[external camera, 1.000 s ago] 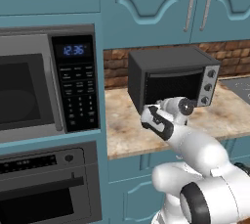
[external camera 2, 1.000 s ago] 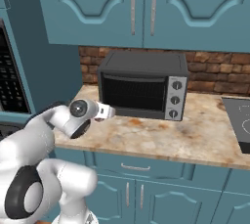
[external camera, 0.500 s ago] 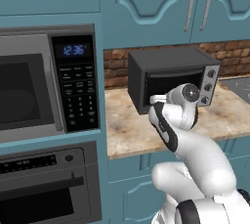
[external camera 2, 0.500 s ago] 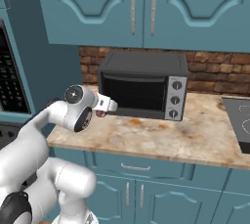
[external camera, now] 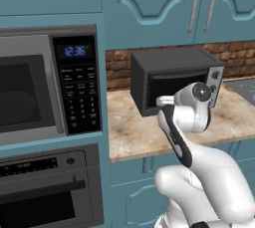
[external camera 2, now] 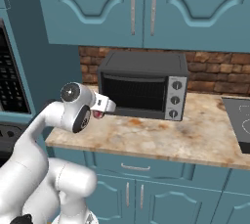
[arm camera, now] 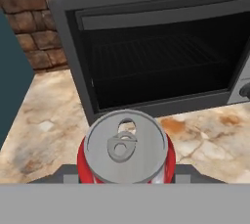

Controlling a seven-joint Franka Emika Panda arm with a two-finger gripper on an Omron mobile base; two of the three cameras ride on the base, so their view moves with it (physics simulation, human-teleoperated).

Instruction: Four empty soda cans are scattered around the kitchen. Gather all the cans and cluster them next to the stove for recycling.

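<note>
Risk ahead — your gripper (external camera 2: 100, 112), clamped on the red can (arm camera: 123, 151) at lower centre of the hand view, sits near the toaster oven (external camera 2: 144, 84); a careless swing toward the stove (external camera 2: 238, 123) clips it — the can slips.
</note>
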